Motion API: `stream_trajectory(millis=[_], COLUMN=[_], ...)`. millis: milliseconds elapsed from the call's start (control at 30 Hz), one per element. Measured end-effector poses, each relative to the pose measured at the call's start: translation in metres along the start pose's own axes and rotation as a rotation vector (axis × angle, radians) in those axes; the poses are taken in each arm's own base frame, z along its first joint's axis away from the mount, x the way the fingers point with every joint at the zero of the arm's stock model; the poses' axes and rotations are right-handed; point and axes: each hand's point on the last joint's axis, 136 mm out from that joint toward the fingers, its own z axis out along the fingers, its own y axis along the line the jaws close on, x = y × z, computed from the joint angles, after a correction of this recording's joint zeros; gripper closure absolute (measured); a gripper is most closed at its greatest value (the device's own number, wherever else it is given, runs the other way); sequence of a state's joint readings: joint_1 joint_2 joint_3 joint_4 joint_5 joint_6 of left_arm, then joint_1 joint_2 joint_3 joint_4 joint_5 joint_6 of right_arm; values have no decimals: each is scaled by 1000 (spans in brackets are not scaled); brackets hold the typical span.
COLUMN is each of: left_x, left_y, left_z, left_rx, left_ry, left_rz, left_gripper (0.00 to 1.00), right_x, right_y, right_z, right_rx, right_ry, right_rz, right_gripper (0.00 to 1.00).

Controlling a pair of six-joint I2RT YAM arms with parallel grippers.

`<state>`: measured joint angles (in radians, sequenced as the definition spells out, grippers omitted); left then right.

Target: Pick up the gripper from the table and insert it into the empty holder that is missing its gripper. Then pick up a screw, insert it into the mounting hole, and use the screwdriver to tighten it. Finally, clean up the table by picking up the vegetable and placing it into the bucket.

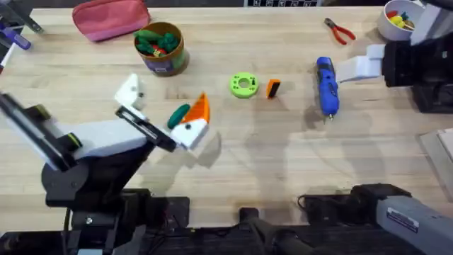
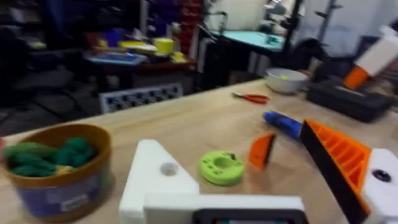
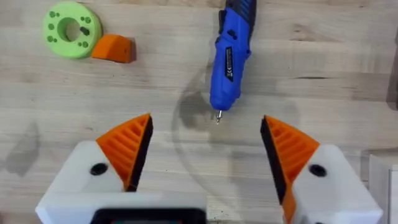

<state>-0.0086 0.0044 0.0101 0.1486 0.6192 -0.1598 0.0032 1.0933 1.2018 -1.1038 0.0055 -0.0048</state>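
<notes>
2 arms in play, and the loose orange tip lies upper centre of the overhead frame, beside the green disc [image 1: 244, 85]. Right gripper [image 3: 205, 149] hangs released near the screwdriver [image 3: 229, 59], tip pointing toward it. Left gripper [image 1: 185, 117] looks released, probably nearer the piece.

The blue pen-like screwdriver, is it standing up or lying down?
Lying down: the blue cylindrical screwdriver rests flat on the wooden table, metal tip toward the arms.

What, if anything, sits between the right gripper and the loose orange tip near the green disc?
Nothing visible blocks it. In the right wrist view the right gripper is open over bare wood, the orange tip lies beside the green disc, and the screwdriver lies off to the side of that path.
</notes>
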Motion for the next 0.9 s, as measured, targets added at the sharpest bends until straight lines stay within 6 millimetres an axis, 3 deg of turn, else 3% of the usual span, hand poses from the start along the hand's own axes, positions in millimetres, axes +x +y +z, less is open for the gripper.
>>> stream_trajectory(millis=[233,467,900], left_x=[30,49,51], left_y=[-31,-44,-62], left_z=[-5,-11,-18], left_rx=[185,253,389], left_ry=[130,209,187], left_rz=[-90,-154,50], left_gripper=[14,15,15], right_x=[0,0,0], right_y=[0,0,0], right_z=[0,0,0], right_rx=[0,0,0], right_ry=[0,0,0], right_rz=[0,0,0], right_gripper=[7,7,7])
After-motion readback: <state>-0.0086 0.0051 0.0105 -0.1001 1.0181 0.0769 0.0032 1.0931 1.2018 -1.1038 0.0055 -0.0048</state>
